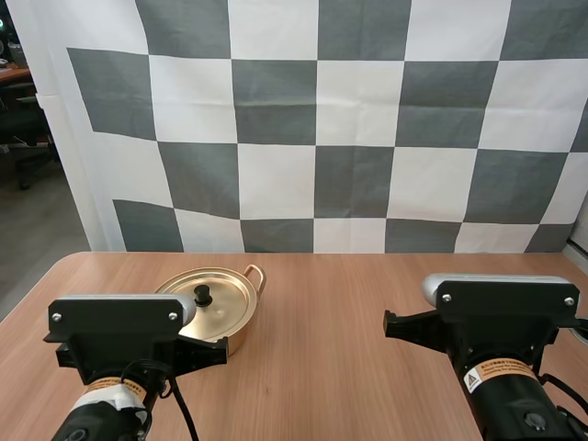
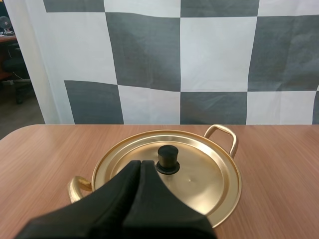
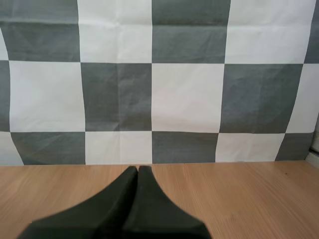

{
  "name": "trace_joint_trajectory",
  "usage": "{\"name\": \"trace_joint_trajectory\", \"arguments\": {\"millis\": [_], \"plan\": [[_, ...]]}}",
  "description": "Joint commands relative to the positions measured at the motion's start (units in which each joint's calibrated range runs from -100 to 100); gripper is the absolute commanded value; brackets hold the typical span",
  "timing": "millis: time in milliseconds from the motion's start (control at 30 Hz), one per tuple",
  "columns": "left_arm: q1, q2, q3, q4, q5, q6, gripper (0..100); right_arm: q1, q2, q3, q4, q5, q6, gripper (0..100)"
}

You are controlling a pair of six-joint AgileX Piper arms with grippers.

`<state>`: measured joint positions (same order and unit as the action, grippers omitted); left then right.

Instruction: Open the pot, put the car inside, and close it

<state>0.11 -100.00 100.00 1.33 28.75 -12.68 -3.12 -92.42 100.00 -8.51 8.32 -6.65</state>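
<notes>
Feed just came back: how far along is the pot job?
The lid sits on the pot; no car on the table. Both grippers, left and right, have fingers shut on nothing. That fits before opening, or closed with the car inside.

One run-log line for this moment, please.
pot: lid on | car: none on table | left gripper: shut, short of knob | right gripper: shut

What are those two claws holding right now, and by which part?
Nothing. The left claw is shut empty just short of the knob on the pot's lid. The right claw is shut empty over bare table.
</notes>
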Motion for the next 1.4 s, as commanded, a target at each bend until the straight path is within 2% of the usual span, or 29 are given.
{"name": "trace_joint_trajectory", "arguments": {"millis": [0,100,267,967,1033,1167,1367], "plan": [[0.05,0.0,0.0,-0.02,-0.03,0.05,0,-0.01,-1.26,0.0,0.05,1.66,0.02,0],[0.05,0.0,0.0,-0.02,-0.03,0.05,0,-0.01,-2.69,0.0,0.92,6.97,0.02,0],[0.05,0.0,0.0,-0.02,-0.03,0.05,0,-0.01,-5.32,0.0,6.3,22.51,0.02,0],[0.05,0.0,0.0,-0.02,-0.03,0.05,0,0.06,-7.58,0.0,6.54,24.48,0.02,0],[0.05,0.0,0.0,-0.02,-0.03,0.05,0,0.06,-7.58,0.0,6.18,24.48,0.02,0],[0.05,0.0,0.0,-0.02,-0.03,0.05,0,0.38,-7.58,0.0,0.96,23.92,0.02,0],[0.05,0.0,0.0,-0.02,-0.03,0.05,0,0.73,-7.58,0.0,2.21,23.81,0.02,0]]}}
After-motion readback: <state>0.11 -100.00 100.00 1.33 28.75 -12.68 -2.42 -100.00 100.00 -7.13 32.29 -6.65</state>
